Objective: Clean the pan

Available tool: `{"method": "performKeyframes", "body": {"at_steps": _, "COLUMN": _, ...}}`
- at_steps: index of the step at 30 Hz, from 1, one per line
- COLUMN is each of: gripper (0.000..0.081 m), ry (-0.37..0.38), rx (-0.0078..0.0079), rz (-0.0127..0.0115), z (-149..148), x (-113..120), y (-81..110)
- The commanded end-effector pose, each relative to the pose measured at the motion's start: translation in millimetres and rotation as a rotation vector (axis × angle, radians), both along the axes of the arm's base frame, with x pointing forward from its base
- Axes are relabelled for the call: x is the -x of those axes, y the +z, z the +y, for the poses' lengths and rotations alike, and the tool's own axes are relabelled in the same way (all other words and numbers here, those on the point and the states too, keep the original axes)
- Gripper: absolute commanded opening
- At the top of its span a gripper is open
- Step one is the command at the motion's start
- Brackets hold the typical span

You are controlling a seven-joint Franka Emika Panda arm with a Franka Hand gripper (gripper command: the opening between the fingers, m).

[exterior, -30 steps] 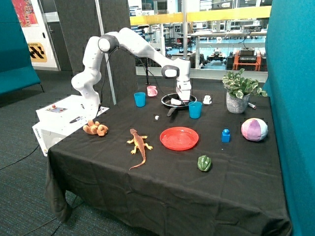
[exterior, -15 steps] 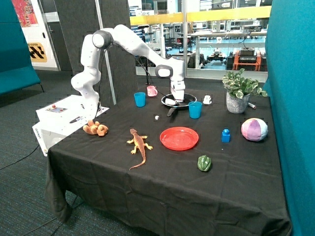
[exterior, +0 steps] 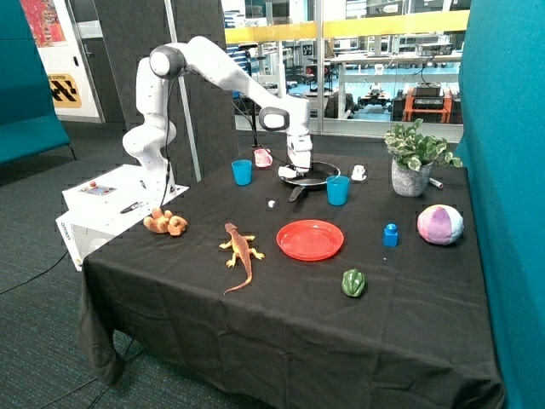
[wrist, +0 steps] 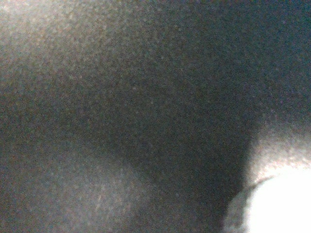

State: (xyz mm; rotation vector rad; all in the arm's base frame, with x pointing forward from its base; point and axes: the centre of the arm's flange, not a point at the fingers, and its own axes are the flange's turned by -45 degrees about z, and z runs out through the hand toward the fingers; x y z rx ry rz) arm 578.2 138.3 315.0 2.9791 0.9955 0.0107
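Just above the frame's centre, the round black frying pan sits on the black-clothed table, beyond the flat red round plate. The gripper hangs at the pan's left rim; it grips something white.

The pan is sitting flat on the black table, far back from the front edge. It is round, black and shallow. Its short dark handle is sticking out toward the red plate. A blue cup is standing just beside it on one side, and a pink cup is sitting near it on the other. My gripper is hanging over the pan's rim, on the pink cup's side, with something white and pale at its tip.
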Motion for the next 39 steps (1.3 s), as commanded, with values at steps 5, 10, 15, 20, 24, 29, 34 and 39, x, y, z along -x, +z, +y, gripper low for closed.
{"method": "performKeyframes", "body": {"at_steps": 5, "gripper": 0.0000, "ry": 0.016, "rx": 0.0017, "rz": 0.0066, "z": -4.1, "x": -0.6, "y": 34.1}}
{"method": "performKeyframes", "body": {"at_steps": 10, "gripper": 0.0000, "ry": 0.027, "rx": 0.0017, "rz": 0.0066, "z": -3.2, "x": 4.0, "y": 49.1}}
{"method": "performKeyframes", "body": {"at_steps": 15, "gripper": 0.0000, "ry": 0.025, "rx": 0.0017, "rz": 0.0066, "z": -0.2, "x": 6.1, "y": 51.6}}
{"method": "performKeyframes", "body": {"at_steps": 20, "gripper": 0.0000, "ry": 0.023, "rx": 0.0017, "rz": 0.0066, "z": 2.9, "x": 4.6, "y": 44.8}}
{"method": "performKeyframes", "body": {"at_steps": 24, "gripper": 0.0000, "ry": 0.023, "rx": 0.0017, "rz": 0.0066, "z": 4.5, "x": 1.0, "y": 38.2}}
{"method": "performKeyframes", "body": {"at_steps": 29, "gripper": 0.0000, "ry": 0.029, "rx": 0.0017, "rz": 0.0066, "z": 8.8, "x": -1.4, "y": 35.2}}
{"method": "performKeyframes", "body": {"at_steps": 34, "gripper": 0.0000, "ry": 0.053, "rx": 0.0018, "rz": 0.0066, "z": 23.5, "x": -0.6, "y": 33.4}}
{"method": "performKeyframes", "body": {"at_steps": 39, "gripper": 0.0000, "ry": 0.055, "rx": 0.0018, "rz": 0.0066, "z": 27.6, "x": 1.3, "y": 34.9}}
